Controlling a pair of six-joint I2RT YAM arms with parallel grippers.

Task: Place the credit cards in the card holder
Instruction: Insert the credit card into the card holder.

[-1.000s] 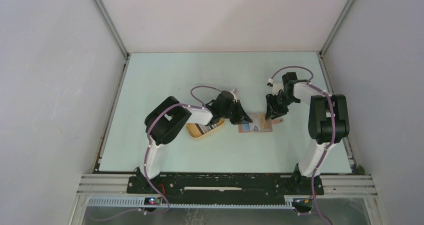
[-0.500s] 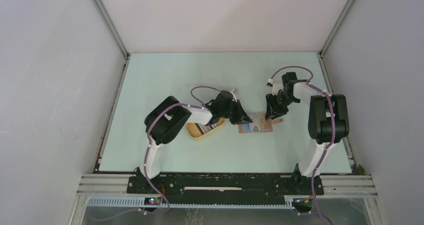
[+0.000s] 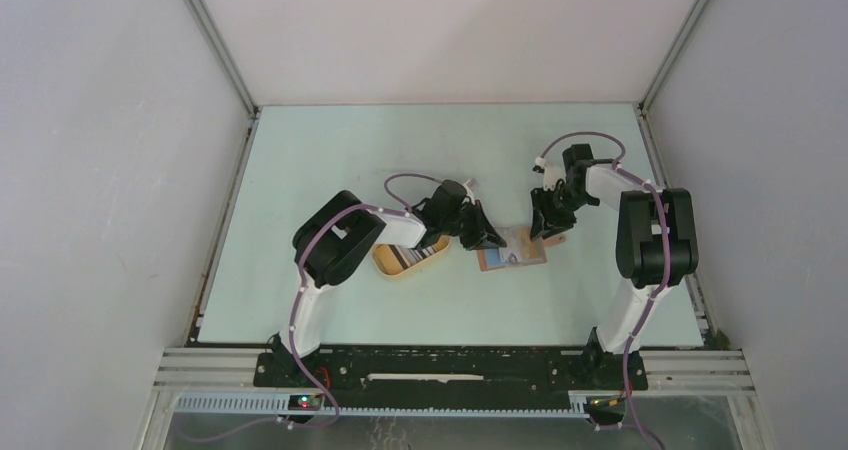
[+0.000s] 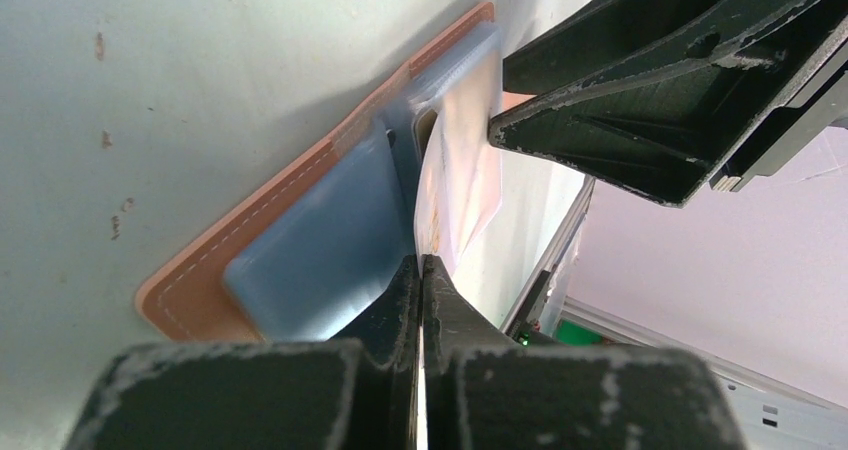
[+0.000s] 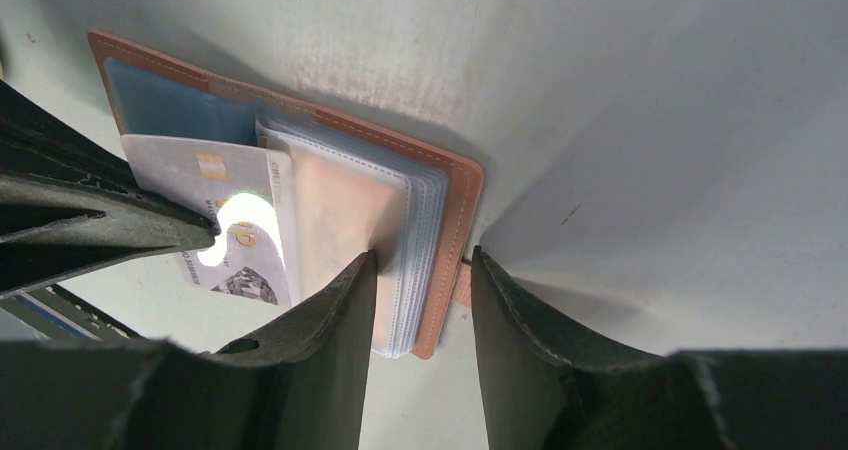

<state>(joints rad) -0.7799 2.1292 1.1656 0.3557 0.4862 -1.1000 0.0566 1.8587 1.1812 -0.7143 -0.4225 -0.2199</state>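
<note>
Nearest the arm bases in the top view, the yellow tray (image 3: 381, 262) sits on the table (image 3: 420, 150) with the striped stack of credit cards (image 3: 410, 258) inside, half under the left arm. Just right of it lies the card holder (image 3: 515, 257), open and flat. From above, that is all you get: two dark grippers meeting over it.

The left wrist view shows more: the left gripper (image 4: 420, 265) is clamped tight on one white card (image 4: 460, 180), edge-on, its far end at the blue lining.

The right wrist view shows the card's face and chip, tucked beside the clear sleeves (image 5: 345, 210). The right gripper (image 5: 422, 265) stands with jaws apart, straddling the holder's brown edge: one finger on the sleeves, the other on bare table beyond.
</note>
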